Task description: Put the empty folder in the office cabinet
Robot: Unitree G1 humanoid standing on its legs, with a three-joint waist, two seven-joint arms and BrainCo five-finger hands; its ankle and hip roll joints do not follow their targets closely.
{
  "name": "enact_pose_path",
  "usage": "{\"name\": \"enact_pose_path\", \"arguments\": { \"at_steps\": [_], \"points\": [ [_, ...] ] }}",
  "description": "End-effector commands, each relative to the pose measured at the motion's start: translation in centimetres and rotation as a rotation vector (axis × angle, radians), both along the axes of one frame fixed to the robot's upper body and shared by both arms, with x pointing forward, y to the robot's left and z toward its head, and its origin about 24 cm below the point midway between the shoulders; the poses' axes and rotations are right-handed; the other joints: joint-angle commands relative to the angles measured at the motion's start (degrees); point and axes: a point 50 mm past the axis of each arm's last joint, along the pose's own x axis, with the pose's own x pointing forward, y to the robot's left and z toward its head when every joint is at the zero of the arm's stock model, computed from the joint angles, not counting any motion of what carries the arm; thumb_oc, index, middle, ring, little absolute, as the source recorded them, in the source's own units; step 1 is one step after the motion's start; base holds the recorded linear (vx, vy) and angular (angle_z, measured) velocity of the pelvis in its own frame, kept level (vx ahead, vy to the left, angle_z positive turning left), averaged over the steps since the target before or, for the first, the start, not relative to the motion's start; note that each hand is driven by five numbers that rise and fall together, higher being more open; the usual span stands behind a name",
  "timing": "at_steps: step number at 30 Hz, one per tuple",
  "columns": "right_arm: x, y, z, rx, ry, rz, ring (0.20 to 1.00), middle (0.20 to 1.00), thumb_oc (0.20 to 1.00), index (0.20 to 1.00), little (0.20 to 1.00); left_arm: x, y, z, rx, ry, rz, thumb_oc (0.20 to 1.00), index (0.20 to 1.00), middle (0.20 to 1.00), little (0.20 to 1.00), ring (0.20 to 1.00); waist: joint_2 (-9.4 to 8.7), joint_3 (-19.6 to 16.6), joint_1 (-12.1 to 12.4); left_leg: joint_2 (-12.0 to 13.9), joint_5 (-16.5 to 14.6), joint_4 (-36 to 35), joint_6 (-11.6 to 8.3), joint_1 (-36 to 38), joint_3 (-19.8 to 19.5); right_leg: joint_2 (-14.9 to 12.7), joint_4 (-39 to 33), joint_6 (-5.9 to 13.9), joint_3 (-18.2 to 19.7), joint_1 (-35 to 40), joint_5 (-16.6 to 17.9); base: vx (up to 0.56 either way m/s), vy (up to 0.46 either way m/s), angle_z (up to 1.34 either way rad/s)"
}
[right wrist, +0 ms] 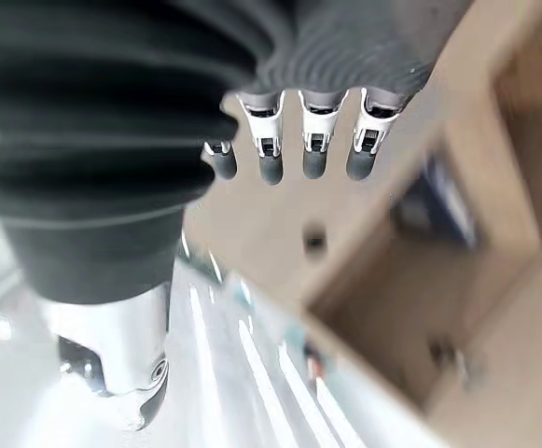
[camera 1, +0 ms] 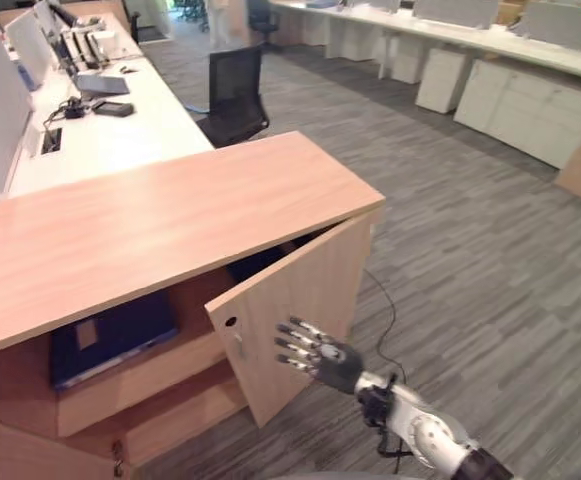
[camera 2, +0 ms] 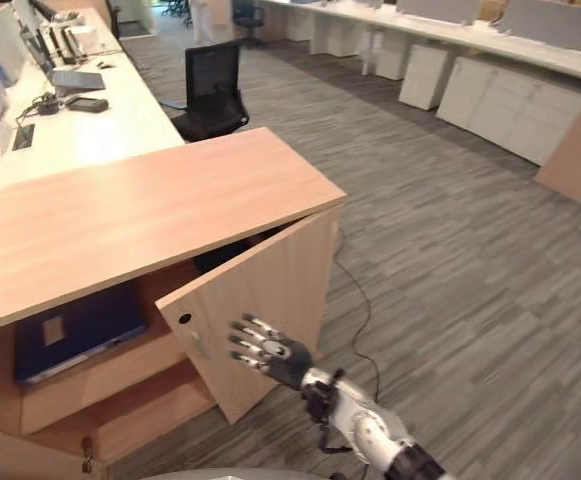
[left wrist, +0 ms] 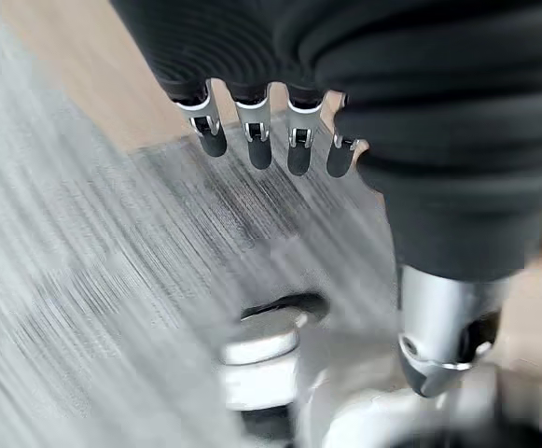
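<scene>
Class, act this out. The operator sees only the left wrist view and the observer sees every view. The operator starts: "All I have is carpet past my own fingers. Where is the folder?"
Observer: The blue folder lies flat on a shelf inside the cabinet.
Operator: Is the cabinet shut?
Observer: No, the cabinet door stands swung out, partly open.
Operator: Where is the other arm?
Observer: The right robot hand is at the door's outer face with its fingers straight, holding nothing. I cannot tell whether it touches the door.
</scene>
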Motion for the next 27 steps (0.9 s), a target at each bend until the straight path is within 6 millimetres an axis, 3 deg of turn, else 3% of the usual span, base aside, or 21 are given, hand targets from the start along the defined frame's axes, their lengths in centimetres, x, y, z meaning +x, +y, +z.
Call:
{"name": "enact_pose_path", "arguments": {
  "at_steps": [1,2,3,4,5,6,7,9,10,11,14,16,19,21,22,27],
  "points": [
    [1.0,-0.2,-0.4,-0.178,-0.080,0.007,1.000,1.000,1.000,1.000,1.000,4.0,0.1,0.3,-0.024,-0.073,-0.073,1.000,1.000,1.000,1.000,1.000,-0.06,2.1,-2.5,-1.9,0.3,0.2,1.01,-3.5,-3.8,-2.0,8.6,3.22,7.2,-2.7,-4.0,-0.06,0.045,0.69],
    [0.9,-2.2,-1.4,-0.296,-0.065,-0.048,1.000,1.000,1.000,1.000,1.000,4.7,-0.2,0.4,-0.033,-0.089,-0.088,1.000,1.000,1.000,1.000,1.000,0.28,2.3,-4.0,-2.1,0.6,0.2,1.05,-3.8,-6.2,-1.1,9.9,2.89,10.4,-3.3,-4.7,-0.07,-0.027,0.88],
    [0.6,-4.7,-3.3,-0.484,-0.016,-0.114,1.000,1.000,1.000,1.000,1.000,5.3,-0.7,0.4,-0.046,-0.108,-0.096,1.000,1.000,1.000,1.000,1.000,0.92,2.7,-6.2,-2.4,1.3,0.2,1.01,-4.3,-8.9,3.3,10.0,2.52,20.2,-5.1,-6.0,-0.08,-0.060,1.43],
    [-0.1,-6.0,-4.5,-0.574,0.034,-0.148,1.000,1.000,1.000,1.000,1.000,5.3,-0.8,0.3,-0.046,-0.106,-0.105,1.000,1.000,1.000,1.000,1.000,0.97,2.7,-7.1,-2.7,1.8,0.2,0.99,-5.0,-10.8,6.2,9.6,2.42,26.0,-6.4,-6.4,-0.06,-0.140,2.58],
    [-1.9,-8.0,-7.6,-0.714,0.201,-0.230,1.000,1.000,1.000,1.000,1.000,5.3,-0.7,0.3,-0.039,-0.093,-0.109,1.000,1.000,1.000,1.000,1.000,0.40,2.5,-7.4,-3.4,2.4,0.2,0.43,-6.4,-13.5,8.6,7.8,2.39,31.3,-6.5,-6.0,0.02,-0.180,2.87],
    [-2.6,-8.2,-8.7,-0.744,0.272,-0.251,1.000,1.000,1.000,1.000,1.000,4.8,-0.7,0.2,-0.032,-0.074,-0.098,1.000,1.000,1.000,1.000,1.000,0.23,2.1,-7.1,-3.5,2.5,0.2,0.21,-6.6,-14.9,8.1,7.1,2.04,30.0,-5.9,-5.9,0.06,-0.349,2.37],
    [-4.6,-9.6,-10.8,-0.839,0.427,-0.291,1.000,1.000,1.000,1.000,1.000,4.5,-0.6,0.2,-0.025,-0.058,-0.065,1.000,1.000,1.000,1.000,1.000,0.36,1.9,-6.9,-3.4,3.1,0.2,-0.71,-7.1,-18.2,8.7,6.8,1.02,28.3,-4.8,-6.4,0.08,-0.336,1.14],
    [-7.7,-10.0,-12.9,-0.868,0.642,-0.377,1.000,1.000,1.000,1.000,1.000,3.9,0.2,0.2,0.002,-0.041,0.057,1.000,1.000,1.000,1.000,1.000,0.28,1.2,-6.4,-2.6,3.3,0.2,-1.60,-7.2,-20.7,9.0,4.8,-0.01,25.5,-2.8,-6.8,0.13,-0.378,1.66],
    [-8.3,-10.2,-13.2,-0.851,0.703,-0.438,1.000,1.000,1.000,1.000,1.000,3.6,0.4,0.2,0.010,-0.036,0.107,1.000,1.000,1.000,1.000,1.000,0.28,1.2,-6.2,-2.3,3.3,0.2,-1.98,-7.1,-21.5,9.2,4.3,-0.30,24.6,-2.2,-7.0,0.17,-0.500,2.12],
    [-11.0,-10.6,-14.1,-0.912,0.831,-0.467,1.000,1.000,1.000,1.000,1.000,3.5,0.6,0.2,0.016,-0.044,0.210,1.000,1.000,1.000,1.000,1.000,0.13,1.1,-5.4,-1.3,3.9,0.2,-3.23,-7.1,-24.4,9.6,3.4,-1.15,21.0,-0.8,-7.8,0.13,-0.489,1.54],
    [-12.2,-10.8,-14.4,-0.965,0.863,-0.463,1.000,1.000,1.000,1.000,1.000,4.2,0.7,0.4,0.014,-0.082,0.288,1.000,1.000,1.000,1.000,1.000,-0.23,1.4,-4.8,0.1,4.6,0.2,-4.83,-7.0,-28.4,10.3,2.7,-2.13,16.0,1.1,-9.1,0.07,-0.351,1.06],
    [-11.9,-11.4,-14.1,-1.019,0.823,-0.444,1.000,1.000,1.000,1.000,1.000,5.5,0.5,0.5,0.000,-0.131,0.314,1.000,1.000,1.000,1.000,1.000,-0.22,3.2,-4.4,0.6,5.9,0.9,-6.01,-8.5,-30.7,10.3,3.0,-2.62,11.5,1.8,-10.3,-0.12,-0.194,1.32],
    [-11.7,-13.0,-13.7,-1.087,0.808,-0.454,1.000,1.000,1.000,1.000,1.000,5.9,0.2,0.5,-0.003,-0.156,0.346,1.000,1.000,1.000,1.000,1.000,-0.37,5.0,-4.8,7.2,4.4,2.1,-4.43,-10.8,-9.2,8.5,3.5,-2.43,6.7,2.4,-11.5,-0.11,-0.035,1.25],
    [-11.9,-13.2,-13.7,-1.089,0.830,-0.472,1.000,1.000,1.000,1.000,1.000,6.0,0.3,0.6,-0.005,-0.165,0.354,1.000,1.000,1.000,1.000,1.000,-0.44,4.7,-5.2,10.7,5.2,2.9,-4.86,-10.6,-0.4,8.0,3.2,-2.73,3.6,3.2,-12.1,0.01,-0.035,1.04],
    [-12.4,-13.3,-13.8,-1.088,0.857,-0.472,1.000,1.000,1.000,1.000,1.000,5.8,0.4,0.5,-0.007,-0.165,0.373,1.000,1.000,1.000,1.000,1.000,-0.23,4.4,-5.0,12.6,6.3,3.7,-5.67,-9.9,2.3,7.4,2.8,-2.97,0.7,4.3,-12.2,0.05,-0.020,1.14],
    [-14.0,-13.0,-14.1,-1.092,0.906,-0.433,1.000,1.000,1.000,1.000,1.000,4.3,0.5,0.3,-0.006,-0.134,0.413,1.000,1.000,1.000,1.000,1.000,-0.15,3.5,-4.3,13.8,6.2,4.2,-6.51,-7.9,2.5,6.5,2.0,-3.28,-2.2,6.2,-12.5,0.05,0.036,0.83]
  ]
}}
